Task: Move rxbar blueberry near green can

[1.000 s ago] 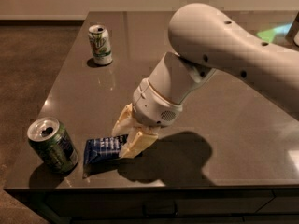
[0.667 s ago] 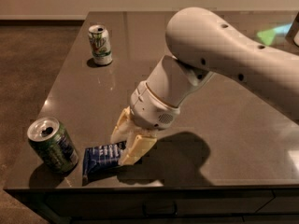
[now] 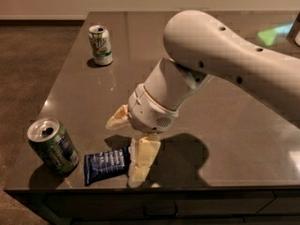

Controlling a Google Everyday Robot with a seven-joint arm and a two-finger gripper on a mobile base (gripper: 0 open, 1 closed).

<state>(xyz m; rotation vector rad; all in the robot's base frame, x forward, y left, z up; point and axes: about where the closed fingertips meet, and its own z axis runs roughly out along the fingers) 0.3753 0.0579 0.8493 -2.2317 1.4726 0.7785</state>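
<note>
1 claw (image 3: 123,150) wider beside rxbar blueberry (image 3: 107,164)

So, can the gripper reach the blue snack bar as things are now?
Probably yes. The gripper hangs low, right beside the blue snack bar, with one finger seeming to touch its end. Nothing lies between them; the green can stands on the bar's other side.

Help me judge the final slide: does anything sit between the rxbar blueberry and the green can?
Nothing visible does. Only a strip of bare table separates the rxbar blueberry from the green can beside it. The gripper is at the bar's other end, outside that gap.
</note>
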